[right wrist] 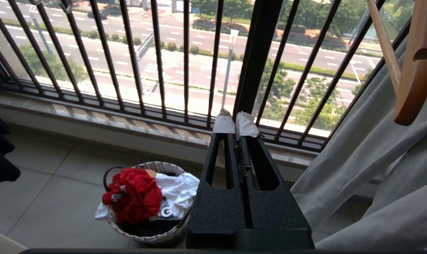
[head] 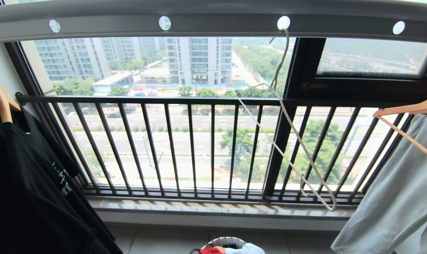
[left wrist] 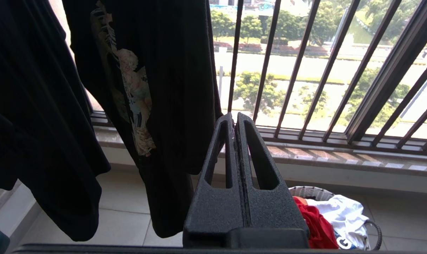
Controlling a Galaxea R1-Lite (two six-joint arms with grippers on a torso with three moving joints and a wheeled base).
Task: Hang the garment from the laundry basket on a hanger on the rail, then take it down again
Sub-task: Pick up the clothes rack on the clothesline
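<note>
Your left gripper (left wrist: 236, 121) and right gripper (right wrist: 236, 123) are both sitting closed and empty, since the crumpled red T-shirt (right wrist: 136, 195) is lying in the round white-rimmed basket (right wrist: 146, 236), waiting for pickup.

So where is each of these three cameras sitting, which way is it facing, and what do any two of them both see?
Head view: high up, facing the window railing, the rail and the hanger; no arm shows.
Left wrist view: behind the shut left gripper, facing the black T-shirt.
Right wrist view: behind the shut right gripper, looking down at the laundry basket, pale grey garment beside.
Shared: both wrist views show the red garment in the basket.
</note>
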